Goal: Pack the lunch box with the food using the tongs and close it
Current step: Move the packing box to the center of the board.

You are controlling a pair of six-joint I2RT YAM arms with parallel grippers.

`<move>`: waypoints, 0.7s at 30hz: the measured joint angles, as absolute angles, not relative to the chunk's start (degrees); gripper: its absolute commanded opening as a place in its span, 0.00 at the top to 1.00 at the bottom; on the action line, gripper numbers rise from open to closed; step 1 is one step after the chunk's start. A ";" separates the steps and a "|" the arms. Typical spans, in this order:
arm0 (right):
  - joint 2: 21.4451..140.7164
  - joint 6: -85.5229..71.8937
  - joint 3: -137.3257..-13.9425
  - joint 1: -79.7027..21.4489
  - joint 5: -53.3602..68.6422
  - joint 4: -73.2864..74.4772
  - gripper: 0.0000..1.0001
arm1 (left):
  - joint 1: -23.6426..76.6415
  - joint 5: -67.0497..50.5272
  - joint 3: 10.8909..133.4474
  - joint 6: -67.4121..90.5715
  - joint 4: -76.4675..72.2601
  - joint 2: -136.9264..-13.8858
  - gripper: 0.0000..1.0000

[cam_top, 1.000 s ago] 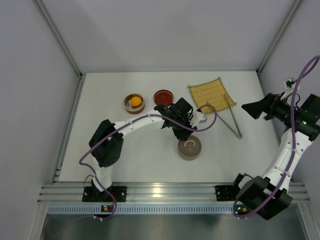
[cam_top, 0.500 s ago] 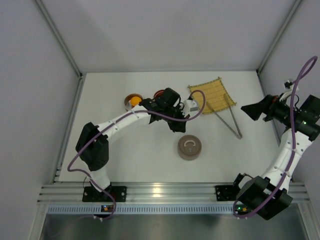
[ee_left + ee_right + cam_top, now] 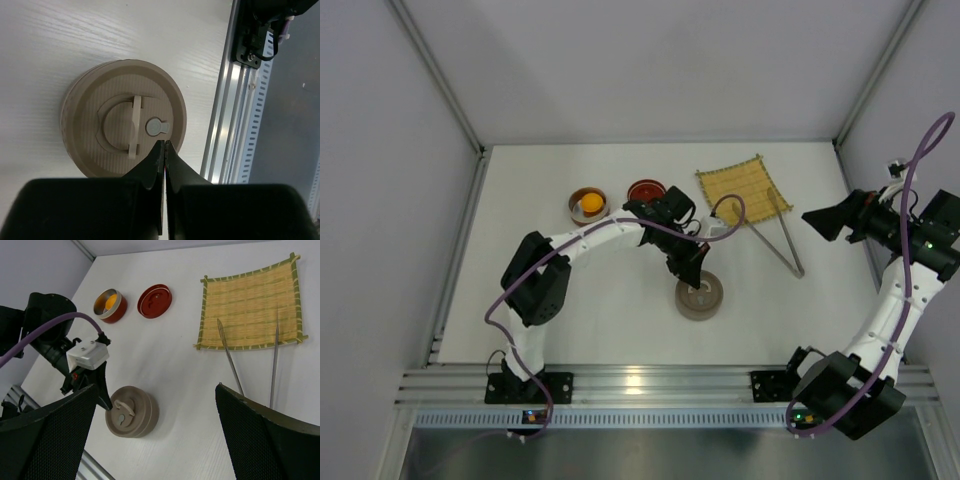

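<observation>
Left pincer (image 3: 695, 278): shut, empty, tips above beige lidded tin (image 3: 700, 297).
Right pincer (image 3: 817, 220): wide open, empty, near tongs (image 3: 778, 235) lying half on mat (image 3: 744, 188).
Orange ball (image 3: 590, 203): inside open tin (image 3: 576, 208), far left.
Left wrist: tips just beside lid handle (image 3: 134, 127); likely best to open, then straddle its bar squarely.
Right wrist: tongs untouched, tips on mat.

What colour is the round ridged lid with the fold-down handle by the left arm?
Tan-beige round lid, small grey knob; the left wrist view shows it best.
</observation>
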State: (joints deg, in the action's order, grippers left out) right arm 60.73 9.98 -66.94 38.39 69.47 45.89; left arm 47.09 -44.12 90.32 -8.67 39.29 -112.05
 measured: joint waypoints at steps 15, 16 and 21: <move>60.95 10.13 -66.94 38.39 69.32 45.91 0.01 | 46.63 -38.06 93.01 -6.48 36.64 -118.26 1.00; 60.95 10.17 -66.94 38.39 69.32 45.91 0.01 | 46.61 -37.69 93.01 -6.46 36.42 -118.26 1.00; 60.93 11.05 -66.94 38.39 69.41 46.24 0.01 | 46.11 -34.61 92.99 -7.42 35.97 -116.97 0.66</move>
